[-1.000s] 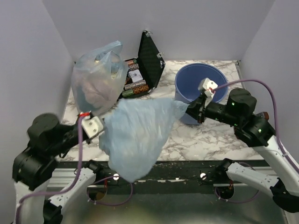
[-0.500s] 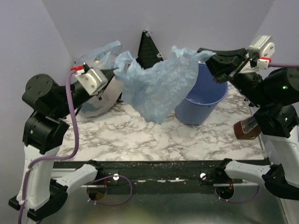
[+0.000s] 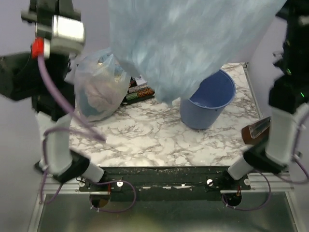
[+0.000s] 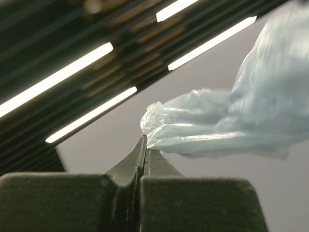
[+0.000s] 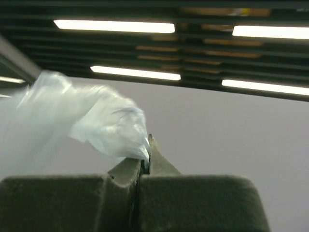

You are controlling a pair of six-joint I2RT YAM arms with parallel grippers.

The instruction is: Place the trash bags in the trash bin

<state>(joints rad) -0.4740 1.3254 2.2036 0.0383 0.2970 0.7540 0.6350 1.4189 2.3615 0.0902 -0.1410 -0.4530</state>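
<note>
The light-blue trash bag hangs high, close to the overhead camera, stretched between both raised arms. Its lower tip dangles just left of and above the blue trash bin at the back right of the marble table. My left gripper points up and is shut on one corner of the trash bag. My right gripper also points up and is shut on the bag's other corner. Both grippers' fingertips are out of the overhead view.
A clearer bag stuffed with coloured items sits at the back left. Beside it lies the chip case, mostly hidden by the hanging bag. A brown object rests at the table's right edge. Walls enclose the table on three sides.
Both arms have swung up steeply, lifting the trash bag higher, to well above the bin, close to the camera. Both grips stayed shut on it.
</note>
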